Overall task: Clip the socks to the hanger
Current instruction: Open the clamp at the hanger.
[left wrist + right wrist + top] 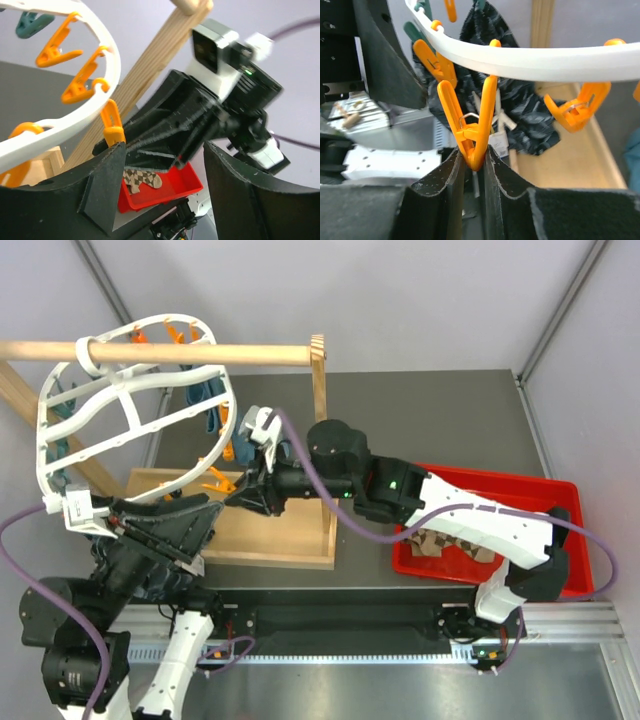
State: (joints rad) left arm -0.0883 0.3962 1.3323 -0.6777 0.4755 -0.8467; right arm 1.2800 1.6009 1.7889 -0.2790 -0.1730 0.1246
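The white oval hanger (47, 440) hangs from the wooden rod, with orange and teal pegs round its rim. My right gripper (475, 152) is shut on the lower end of one orange peg (475, 125) on the rim (530, 57); in the top view the gripper (245, 495) sits at the hanger's lower right. My left gripper (162, 150) is open and empty, just beside that peg (114, 127). One argyle sock (142, 179) lies in the red tray (187, 182), also seen from above (440, 543). The other sock is not seen.
The wooden stand has a rod (200, 353), a post (320, 380) and a base board (270, 535) under the hanger. A crumpled black plastic bag lies below the hanger behind the peg. The red tray (560, 490) sits at the right, under my right arm.
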